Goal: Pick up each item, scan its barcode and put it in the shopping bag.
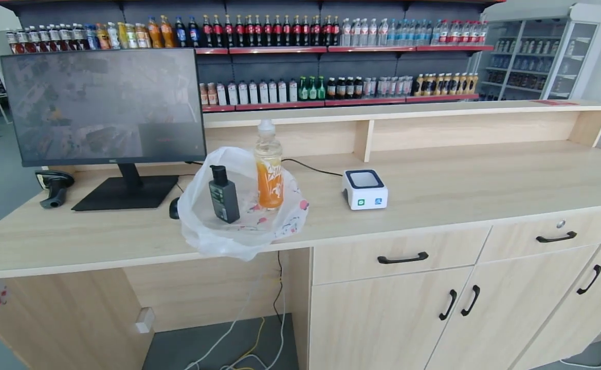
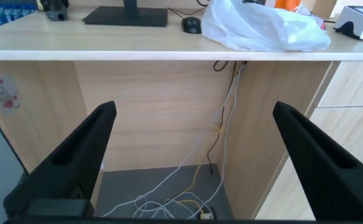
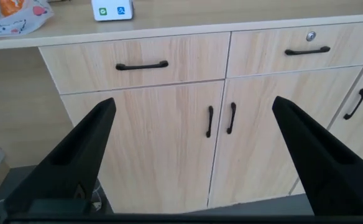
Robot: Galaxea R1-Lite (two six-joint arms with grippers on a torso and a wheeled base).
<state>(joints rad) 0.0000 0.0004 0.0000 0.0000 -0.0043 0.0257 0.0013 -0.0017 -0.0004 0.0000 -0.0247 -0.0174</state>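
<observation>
A white plastic shopping bag lies spread on the counter, its edge hanging over the front. Inside it stand an orange drink bottle and a dark pump bottle, both upright. The white box scanner sits to the right of the bag. My left gripper hangs open in front of the knee space, above counter height. My right gripper is open in front of the cabinet doors, above counter height. Nothing is between either pair of fingers.
A monitor on a black stand fills the counter's left side, with a handheld scanner beside it and a mouse by the bag. Cables hang in the knee space. Drawers and doors are shut. Drink shelves line the back wall.
</observation>
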